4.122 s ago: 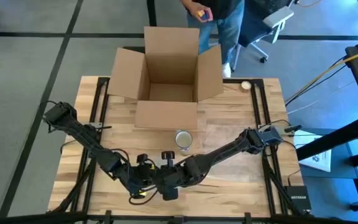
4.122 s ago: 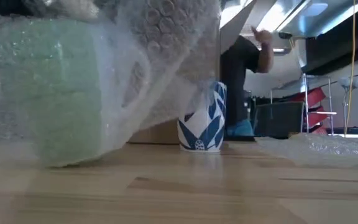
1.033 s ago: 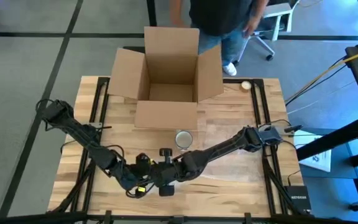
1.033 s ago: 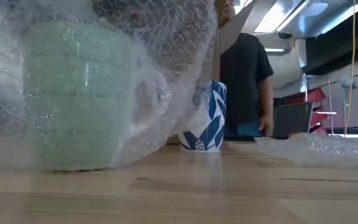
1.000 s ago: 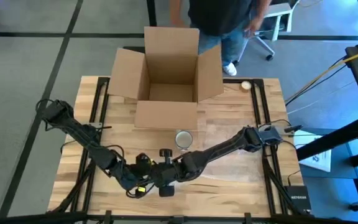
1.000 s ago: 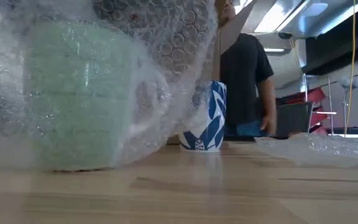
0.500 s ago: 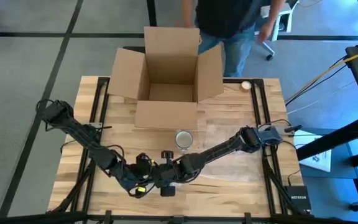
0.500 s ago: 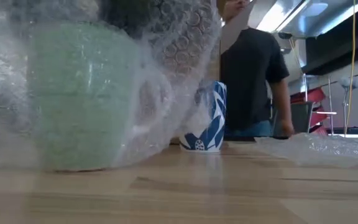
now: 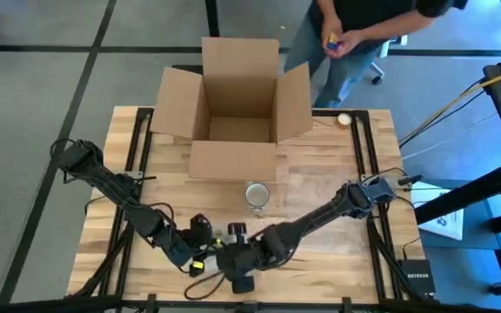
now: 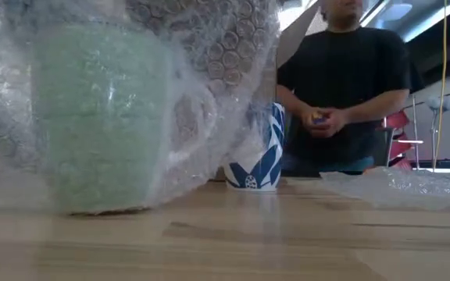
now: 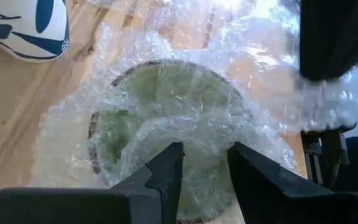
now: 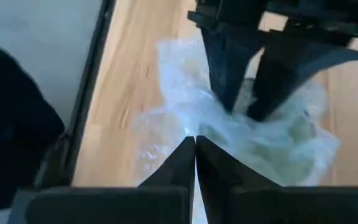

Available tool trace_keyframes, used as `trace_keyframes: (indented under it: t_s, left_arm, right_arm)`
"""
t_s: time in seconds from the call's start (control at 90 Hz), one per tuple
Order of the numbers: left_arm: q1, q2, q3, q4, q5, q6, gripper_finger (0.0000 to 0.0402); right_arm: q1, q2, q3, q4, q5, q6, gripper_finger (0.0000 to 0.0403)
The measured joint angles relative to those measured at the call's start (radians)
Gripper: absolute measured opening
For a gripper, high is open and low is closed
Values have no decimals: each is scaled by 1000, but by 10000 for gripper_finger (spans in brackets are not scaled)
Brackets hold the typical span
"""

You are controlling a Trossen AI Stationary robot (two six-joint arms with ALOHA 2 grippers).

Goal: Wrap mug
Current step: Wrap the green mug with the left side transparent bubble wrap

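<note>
A pale green mug (image 10: pixel 100 117) stands upright near the table's front edge, swathed in clear bubble wrap (image 10: pixel 209 70). In the left wrist view the wrap (image 11: pixel 185 118) covers the mug's mouth. My left gripper (image 11: pixel 207 171) points down over the mug, its fingers sunk in the wrap. My right gripper (image 12: pixel 195 149) is shut on the wrap just nearside of the mug. In the high view the two grippers (image 9: pixel 205 252) (image 9: pixel 230 271) hide the mug. A blue-and-white mug (image 9: pixel 257 194) stands bare behind. My left gripper comes from above, pointing down, and has a bunch of bubble wrap (image 11: pixel 205 146) between its two fingers over the green mug's mouth. The mug stands on the table. My right gripper pinches a drawn-out tip of the wrap (image 12: pixel 190 132) between its shut fingers, beside the mug.
An open cardboard box (image 9: pixel 233 96) stands at the far edge. A second bubble wrap sheet (image 10: pixel 397 187) lies flat at the right. A small round thing (image 9: pixel 344 120) sits at the far right corner. A person (image 9: pixel 355 30) stands behind the table.
My right gripper has gone toward the table's near edge, still shut on the wrap. The green mug has shifted a little to the right. The person behind the table has stepped to the right.
</note>
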Motion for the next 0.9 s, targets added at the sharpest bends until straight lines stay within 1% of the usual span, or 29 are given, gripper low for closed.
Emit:
trace_keyframes:
  t_s: [0.078, 0.222, 0.322, 0.411, 0.511, 0.811, 0.9]
  left_arm:
    - [0, 0, 0, 0, -1, 0, 111]
    - [0, 1, 0, 23, 0, 0, 111]
    - [0, 1, -1, 40, 7, 16, 111]
    - [0, 1, 0, 43, 6, 24, 111]
    - [0, 1, -1, 40, 4, 28, 111]
    - [0, 1, 0, 39, 6, 27, 111]
    - [0, 1, 0, 39, 6, 27, 111]
  right_arm:
    - [-16, 2, -54, 60, 23, 3, 1]
    - [-53, -3, -175, 129, 13, 38, 1]
    - [-75, -10, -238, 191, -28, 58, 1]
    - [-81, -10, -248, 205, -58, 63, 1]
    - [-80, -5, -213, 169, -72, 59, 1]
    - [-72, 4, 24, -91, -74, 8, 1]
    - [-74, 4, 39, -77, -72, 8, 1]
